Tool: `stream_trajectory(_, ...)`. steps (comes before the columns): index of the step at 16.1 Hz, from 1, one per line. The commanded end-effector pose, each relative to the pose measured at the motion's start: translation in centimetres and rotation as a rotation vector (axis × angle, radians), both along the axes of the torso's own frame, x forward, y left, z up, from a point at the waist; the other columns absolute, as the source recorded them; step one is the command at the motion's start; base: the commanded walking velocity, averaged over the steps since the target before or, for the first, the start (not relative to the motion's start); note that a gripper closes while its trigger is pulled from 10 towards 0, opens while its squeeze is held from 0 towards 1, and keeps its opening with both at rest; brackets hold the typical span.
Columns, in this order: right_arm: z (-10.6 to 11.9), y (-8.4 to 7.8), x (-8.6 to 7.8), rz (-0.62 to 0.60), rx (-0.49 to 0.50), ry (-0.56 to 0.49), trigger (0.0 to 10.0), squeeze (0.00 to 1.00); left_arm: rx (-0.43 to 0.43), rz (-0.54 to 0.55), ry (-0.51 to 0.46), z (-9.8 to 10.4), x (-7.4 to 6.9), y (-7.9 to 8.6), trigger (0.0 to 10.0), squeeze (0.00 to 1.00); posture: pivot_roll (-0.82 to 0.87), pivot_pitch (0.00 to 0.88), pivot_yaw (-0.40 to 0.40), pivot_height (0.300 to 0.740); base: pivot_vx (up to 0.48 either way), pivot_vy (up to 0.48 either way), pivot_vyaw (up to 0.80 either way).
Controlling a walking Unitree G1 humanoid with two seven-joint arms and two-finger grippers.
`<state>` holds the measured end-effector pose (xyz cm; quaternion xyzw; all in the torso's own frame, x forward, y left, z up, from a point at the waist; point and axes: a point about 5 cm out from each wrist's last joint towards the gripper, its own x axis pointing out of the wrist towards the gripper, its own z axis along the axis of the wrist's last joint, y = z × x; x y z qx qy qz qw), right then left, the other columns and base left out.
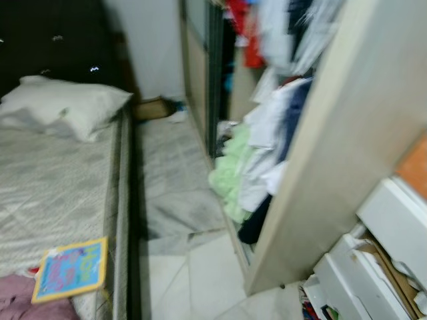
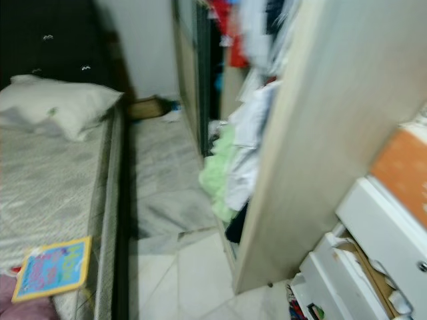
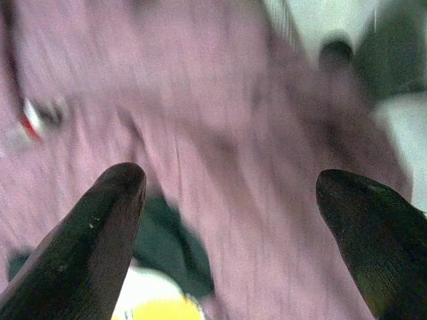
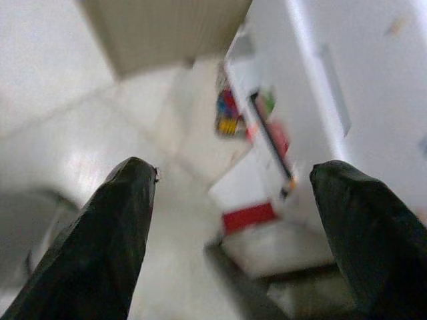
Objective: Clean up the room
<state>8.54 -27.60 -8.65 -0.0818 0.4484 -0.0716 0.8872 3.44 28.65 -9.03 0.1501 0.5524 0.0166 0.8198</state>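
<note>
Left gripper hovers jaws wide over pink cloth at the bed's near end, beside the picture book. Right gripper is wide too, over floor by white drawers. Views are blurred. Risks: grabbing the book with the cloth, or tripping on clothes spilling from the wardrobe beside the bed.
</note>
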Motion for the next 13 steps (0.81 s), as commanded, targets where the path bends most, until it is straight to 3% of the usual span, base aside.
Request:
stream_trajectory(1, 0.2, -1.2, -0.3, -0.043, -0.028, 0.026, 10.0, 0.0, 0.02, 0.032, -0.047, 0.5, 1.4, 0.8, 10.0, 0.0, -0.13, 0.0, -0.004, 0.74, 0.0, 0.0, 0.0)
stream_trajectory(3, 1.3, -2.1, 2.6, -0.037, -0.07, -0.047, 10.0, 0.0, 0.042, 0.105, -0.097, 1.1, 3.9, 2.0, 10.0, 0.0, -0.12, 0.0, -0.006, 0.74, 0.0, 0.0, 0.0)
stream_trajectory(4, 2.6, -2.8, 5.1, -0.01, -0.118, -0.133, 10.0, 0.0, 0.072, 0.203, -0.201, 2.2, 6.1, 3.2, 10.0, 0.0, -0.12, 0.0, -0.009, 0.74, 0.0, 0.0, 0.0)
stream_trajectory(7, 5.2, -3.0, 9.7, 0.04, -0.14, -0.294, 10.0, 0.0, 0.065, 0.269, -0.474, 5.5, 12.1, 3.9, 10.0, 0.0, -0.1, 0.0, -0.019, 0.74, 0.0, 0.0, 0.0)
stream_trajectory(8, 5.4, -2.9, 10.2, 0.049, -0.143, -0.308, 10.0, 0.0, 0.054, 0.269, -0.503, 5.9, 12.8, 3.7, 10.0, 0.0, -0.1, 0.0, -0.019, 0.74, 0.0, 0.0, 0.0)
stream_trajectory(9, 7.1, -2.3, 12.8, 0.078, -0.154, -0.423, 10.0, 0.0, 0.024, 0.248, -0.602, 7.4, 15.3, 2.8, 10.0, 0.0, -0.1, 0.0, -0.02, 0.74, 0.0, 0.0, 0.0)
stream_trajectory(10, 8.3, -1.7, 14.2, 0.09, -0.162, -0.503, 10.0, 0.0, 0.006, 0.228, -0.658, 8.3, 16.7, 2.1, 10.0, 0.0, -0.1, 0.0, -0.018, 0.74, 0.0, 0.0, 0.0)
stream_trajectory(12, 10.7, 0.8, 16.5, 0.099, -0.155, -0.65, 10.0, 0.0, -0.028, 0.079, -0.768, 10.8, 20.0, -0.7, 10.0, 0.0, -0.11, 0.0, -0.011, 0.74, 0.0, 0.0, 0.0)
stream_trajectory(13, 11.6, 1.5, 16.9, 0.07, -0.135, -0.692, 10.0, 0.0, -0.051, -0.01, -0.814, 12.1, 21.0, -2.3, 10.0, 0.0, -0.11, 0.0, -0.009, 0.74, 0.0, 0.0, 0.0)
